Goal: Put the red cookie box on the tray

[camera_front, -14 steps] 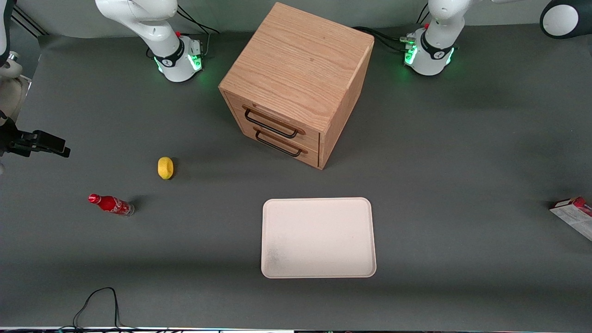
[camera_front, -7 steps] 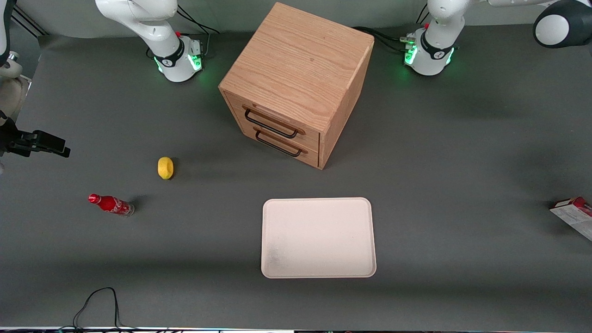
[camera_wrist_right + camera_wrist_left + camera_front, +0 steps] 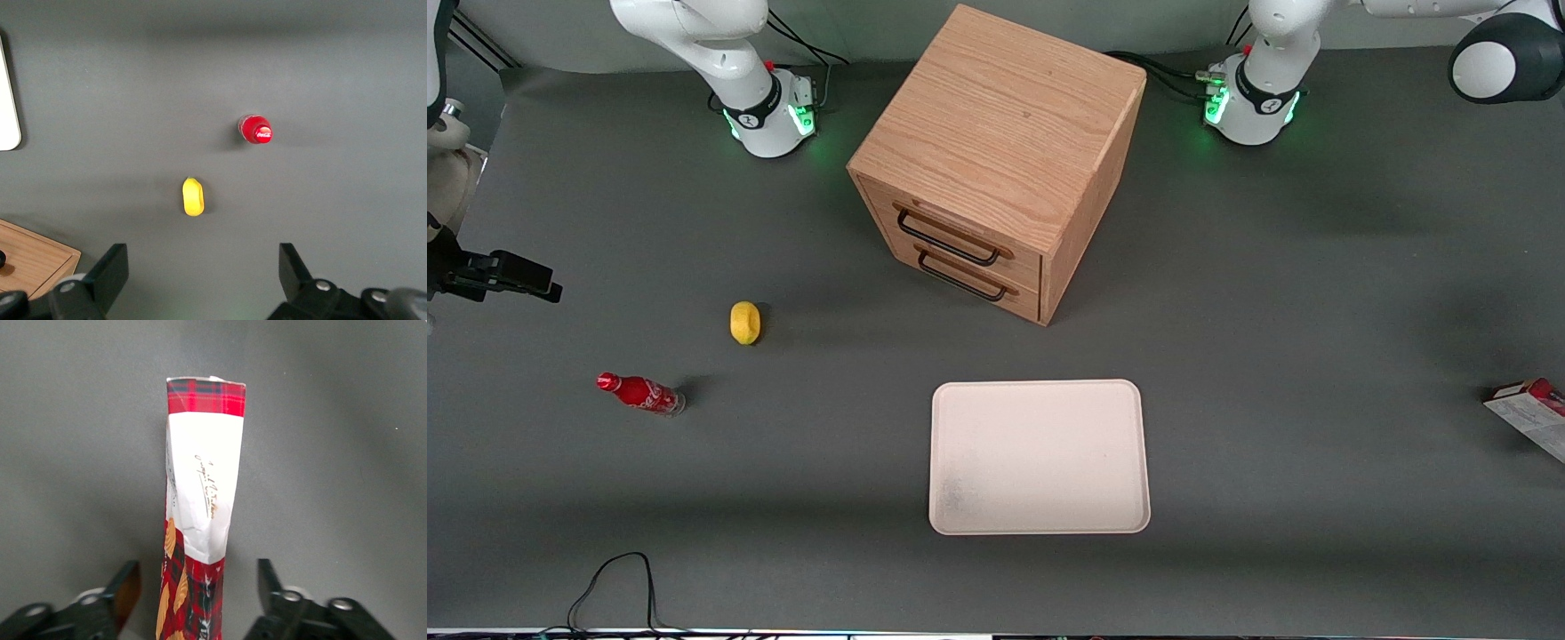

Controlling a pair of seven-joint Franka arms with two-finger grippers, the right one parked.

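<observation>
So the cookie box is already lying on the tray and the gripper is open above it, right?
Not quite. The cookie box is on the table toward the working arm's end, well apart from the tray, as the front view shows. The gripper is indeed open above the box, fingers either side of it.

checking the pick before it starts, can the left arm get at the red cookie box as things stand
Probably yes: the end effector hangs above the red cookie box, its fingers open on either side of it, with only bare table around it.
</observation>
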